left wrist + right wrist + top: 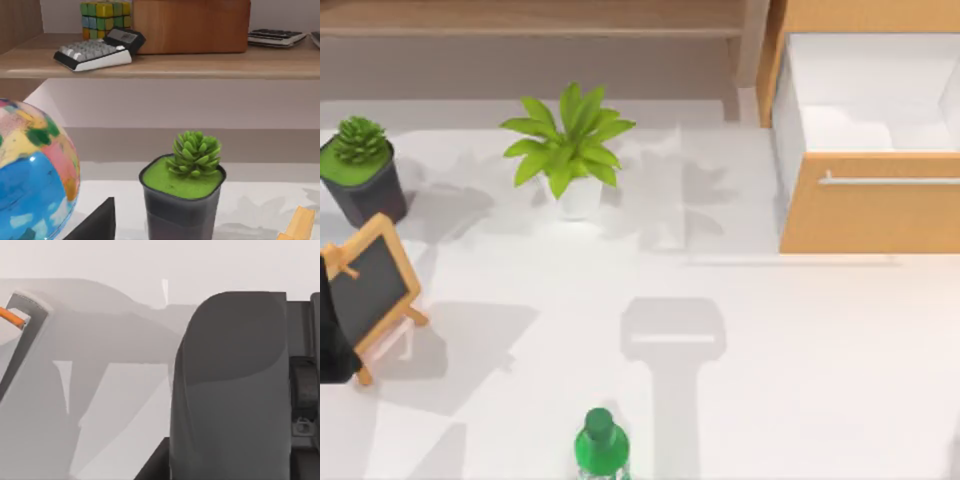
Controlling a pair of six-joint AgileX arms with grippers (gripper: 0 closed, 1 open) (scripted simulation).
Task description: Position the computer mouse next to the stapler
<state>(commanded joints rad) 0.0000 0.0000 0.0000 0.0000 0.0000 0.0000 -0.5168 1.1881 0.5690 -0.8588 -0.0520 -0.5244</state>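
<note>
Bright, soft shadows, slight blur.

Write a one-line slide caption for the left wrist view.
A potted succulent stands beside a colourful globe, below a shelf holding a calculator, a puzzle cube and a wooden box.

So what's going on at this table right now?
A two-armed AgileX setup is at a white table, and I cannot tell whether either arm holds anything. A succulent pot, a leafy plant, a small chalkboard and a green bottle stand apart on it, with an open drawer at the right. The left wrist camera faces the succulent and a shelf. The right wrist view has a dark grey shape close up that I cannot identify.
</note>
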